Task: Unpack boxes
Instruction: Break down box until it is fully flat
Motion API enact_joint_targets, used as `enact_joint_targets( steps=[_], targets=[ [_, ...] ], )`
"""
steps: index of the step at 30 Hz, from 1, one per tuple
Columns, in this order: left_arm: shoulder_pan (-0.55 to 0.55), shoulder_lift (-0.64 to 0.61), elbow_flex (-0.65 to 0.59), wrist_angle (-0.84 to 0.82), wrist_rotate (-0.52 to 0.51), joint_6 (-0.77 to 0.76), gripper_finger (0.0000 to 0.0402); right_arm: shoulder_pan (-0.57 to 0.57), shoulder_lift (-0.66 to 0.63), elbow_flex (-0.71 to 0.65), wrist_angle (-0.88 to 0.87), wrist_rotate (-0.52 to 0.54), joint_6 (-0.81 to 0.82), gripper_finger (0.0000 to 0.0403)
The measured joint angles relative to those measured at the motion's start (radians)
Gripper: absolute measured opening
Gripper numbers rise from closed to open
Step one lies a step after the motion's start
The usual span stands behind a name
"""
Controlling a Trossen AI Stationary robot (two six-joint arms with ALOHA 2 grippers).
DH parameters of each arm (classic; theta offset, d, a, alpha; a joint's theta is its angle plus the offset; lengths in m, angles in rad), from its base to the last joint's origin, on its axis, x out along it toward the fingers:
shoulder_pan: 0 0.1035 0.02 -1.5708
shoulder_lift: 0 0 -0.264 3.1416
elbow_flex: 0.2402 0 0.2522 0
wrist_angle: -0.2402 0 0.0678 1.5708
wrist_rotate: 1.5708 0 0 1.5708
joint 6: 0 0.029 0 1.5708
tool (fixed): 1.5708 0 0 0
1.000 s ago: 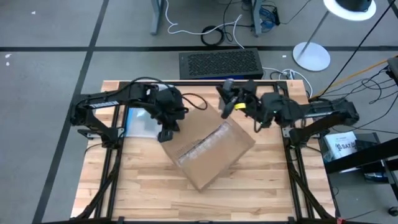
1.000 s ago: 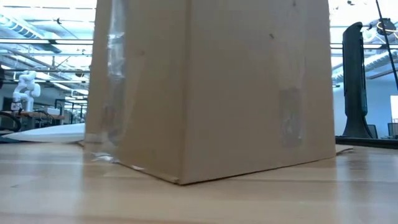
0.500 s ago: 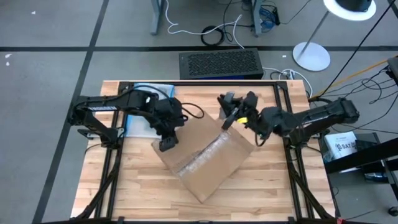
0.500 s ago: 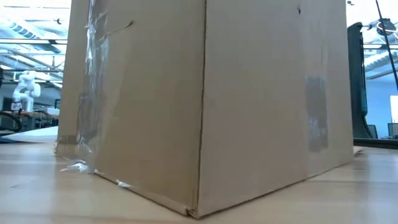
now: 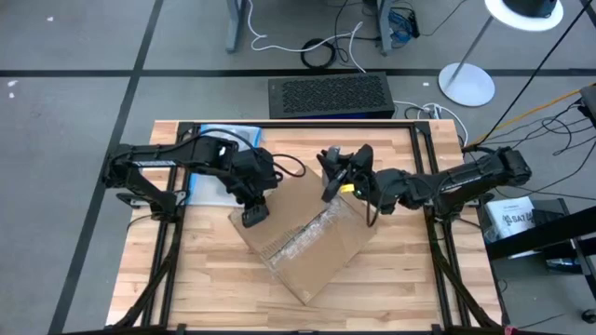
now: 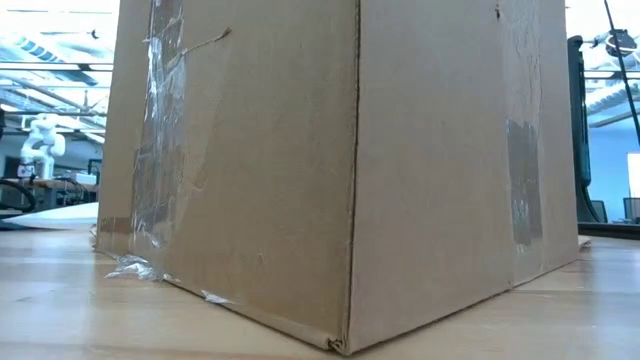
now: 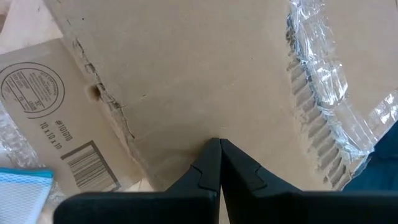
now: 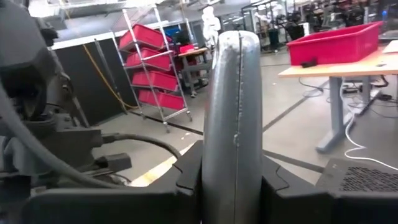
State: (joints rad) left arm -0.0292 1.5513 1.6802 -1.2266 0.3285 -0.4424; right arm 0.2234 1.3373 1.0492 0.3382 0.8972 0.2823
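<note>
The brown cardboard box [image 5: 303, 237] stands on its bottom in the middle of the table, turned cornerwise, and fills the low view [image 6: 340, 170]. Crumpled clear tape [image 7: 323, 81] runs along its top seam. My left gripper [image 5: 253, 216] is shut, over the top's left corner. My right gripper [image 5: 331, 177] hovers level over the box's far corner, shut on a grey rounded tool [image 8: 231, 106]. My left gripper sets its shut fingertips [image 7: 219, 149] on the box's top flap [image 7: 205, 112], near the left corner. It slants down from the table's far left side. My right gripper pinches the grey tool's body [image 8: 233, 168] between its two fingers. The tool sticks out ahead of the fingers, clear of the box.
A clear pouch with a blue edge [image 5: 222, 154] lies flat at the table's far left, behind the left arm. A black grille-topped unit [image 5: 329, 96] sits beyond the far edge. Bare wood lies in front of the box, toward the near edge [image 5: 223, 298].
The box has slid toward the table's near left and turned, its near corner coming closer to the low camera. My left gripper has moved a little toward the near edge with it. My right gripper has come down and toward the near edge, over the box's far corner.
</note>
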Motion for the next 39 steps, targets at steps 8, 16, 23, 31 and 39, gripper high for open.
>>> enact_joint_targets(
  steps=[8,16,23,31,39],
  targets=[
    [-0.018,-0.004,0.037,-0.001,-0.037,-0.02,0.001,-0.013,0.003,0.002,-0.057,-0.008,0.048,0.0065],
    [0.012,-0.056,0.119,-0.196,-0.382,-0.014,0.001,-0.043,0.013,0.003,-0.053,-0.073,0.072,0.0065],
    [0.056,-0.117,-0.04,-0.187,-0.292,-0.06,0.001,-0.081,0.014,0.002,-0.047,-0.131,0.077,0.0065],
    [-0.038,-0.126,-0.137,-0.101,-0.173,-0.153,0.001,-0.143,0.08,0.001,0.036,-0.271,0.133,0.0064],
    [-0.148,-0.18,-0.137,-0.095,-0.086,-0.274,0.001,-0.17,0.176,0.008,0.192,-0.385,0.16,0.0063]
  ],
)
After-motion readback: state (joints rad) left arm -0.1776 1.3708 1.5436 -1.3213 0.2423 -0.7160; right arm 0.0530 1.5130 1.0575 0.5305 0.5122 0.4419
